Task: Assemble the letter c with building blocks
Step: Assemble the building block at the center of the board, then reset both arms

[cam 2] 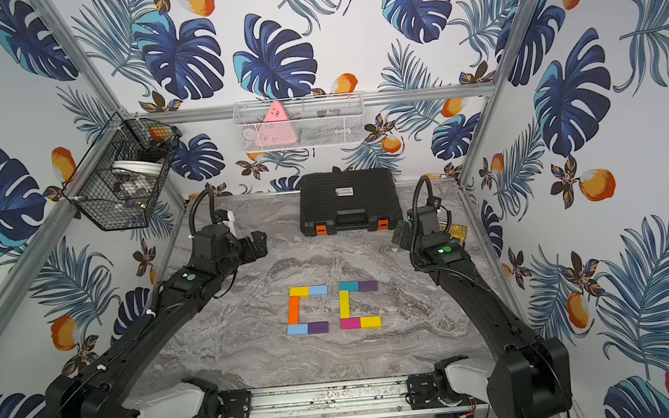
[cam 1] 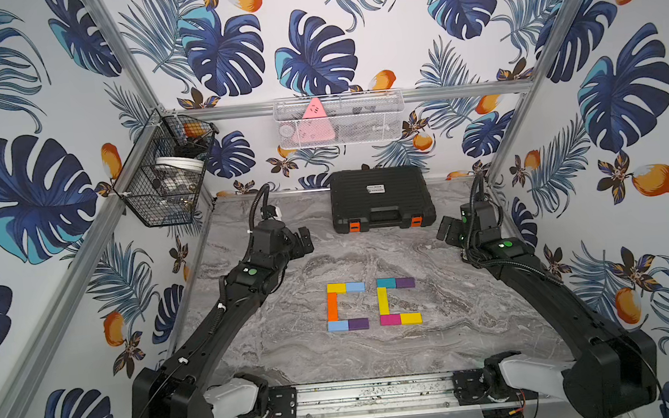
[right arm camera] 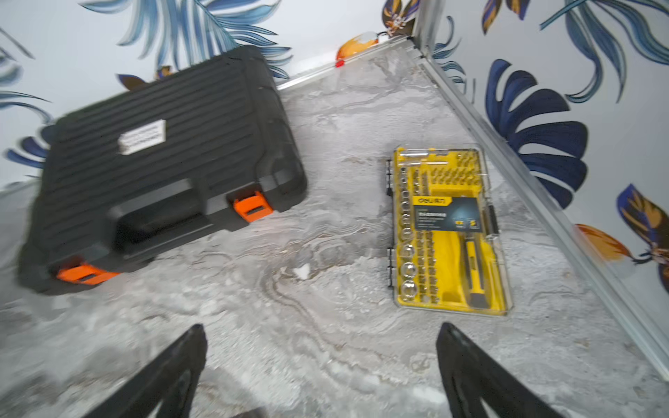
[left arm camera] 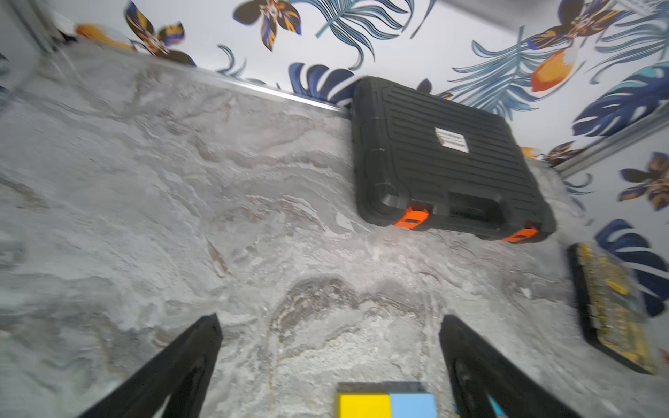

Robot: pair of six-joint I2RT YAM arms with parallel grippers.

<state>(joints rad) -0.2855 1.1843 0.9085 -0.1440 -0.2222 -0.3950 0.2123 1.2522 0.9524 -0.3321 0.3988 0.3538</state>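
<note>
We see the building blocks [cam 1: 383, 301] lying flat at the centre of the table [cam 1: 295, 346] as two C shapes side by side. The orange-spined one is at 9 o'clock of the yellow-spined one. Our left gripper [cam 1: 305, 240] hangs at 10 o'clock of them and our right gripper [cam 1: 446, 230] at 2 o'clock, both with jaws spread wide and holding nothing. The black case [cam 1: 381, 197] sits at 12 o'clock.

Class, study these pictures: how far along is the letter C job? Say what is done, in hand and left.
Done: two complete C shapes lie flat, one with an orange spine, one with a yellow spine. In hand: nothing; the left gripper and right gripper hang away from them, jaws open and empty. Left: no loose blocks show, so seemingly nothing.
</note>
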